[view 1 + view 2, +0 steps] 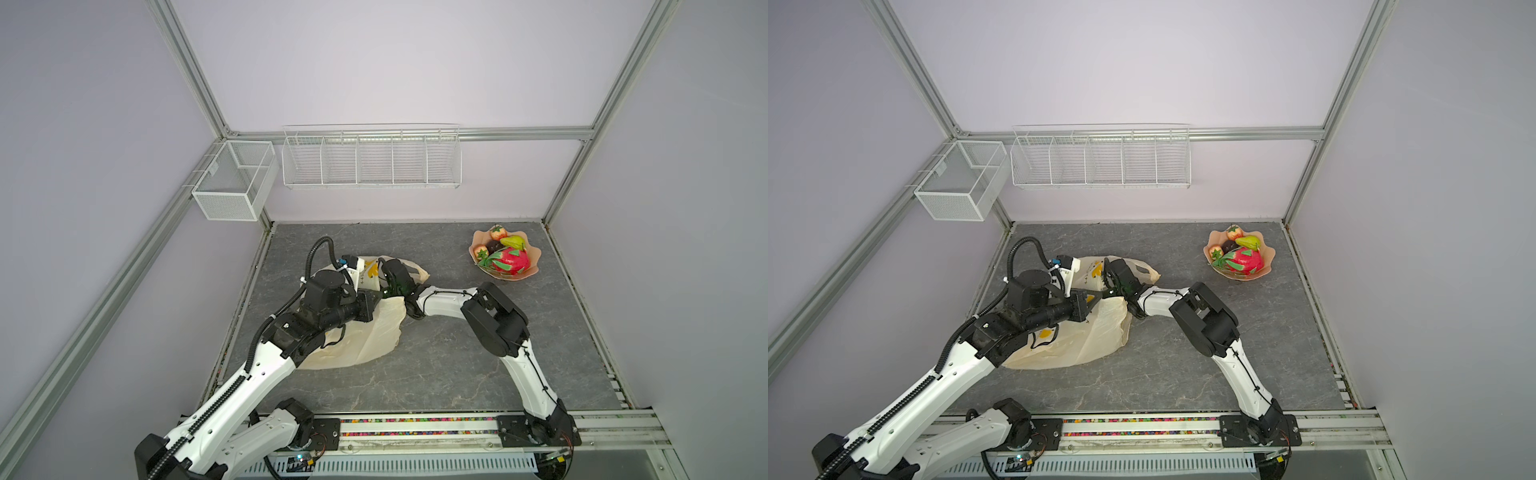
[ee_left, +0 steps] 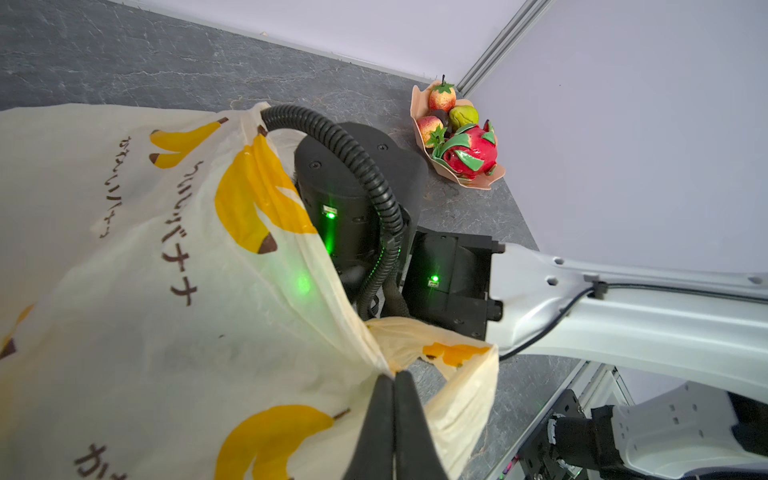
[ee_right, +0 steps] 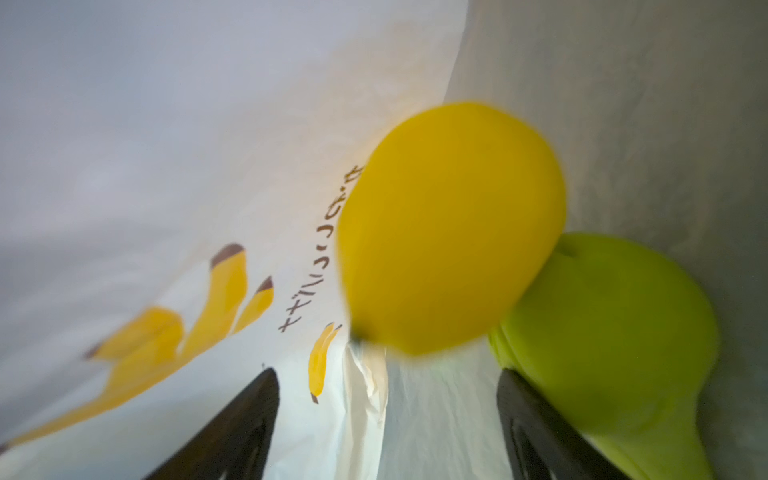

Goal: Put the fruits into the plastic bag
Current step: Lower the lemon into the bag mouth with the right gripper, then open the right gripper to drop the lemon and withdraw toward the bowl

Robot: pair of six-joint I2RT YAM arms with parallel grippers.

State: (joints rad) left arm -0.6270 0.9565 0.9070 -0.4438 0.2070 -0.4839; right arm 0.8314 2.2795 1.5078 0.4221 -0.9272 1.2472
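While the left arm (image 1: 266,365) stretches high over the grey table (image 1: 457,365) with its elbow bent and its wrist turned toward the middle, the left gripper (image 2: 394,380) is clamped tight on a fold of the plastic bag (image 1: 365,336) at the edge of its mouth, holding that edge up off the surface. The right arm (image 1: 449,301) folds sharply at the elbow and reaches across to the left, its wrist pushed into the bag's mouth. Only the right wrist view shows the tips of the right gripper (image 3: 386,372): it stands inside the bag with its jaws spread wide and nothing between them, while both top views hide its tips behind the film. Just past its tips a blurred yellow round fruit (image 3: 453,228) touches a green fruit (image 3: 615,316), which sits just beside one finger. The left wrist view alone shows the pinch itself. Well apart, near the far right corner, the peach bowl (image 1: 534,268) holds the dragon fruit (image 1: 513,261), two strawberries (image 1: 496,232), a dark ball (image 1: 494,246) and a yellow-green fruit (image 1: 513,242).
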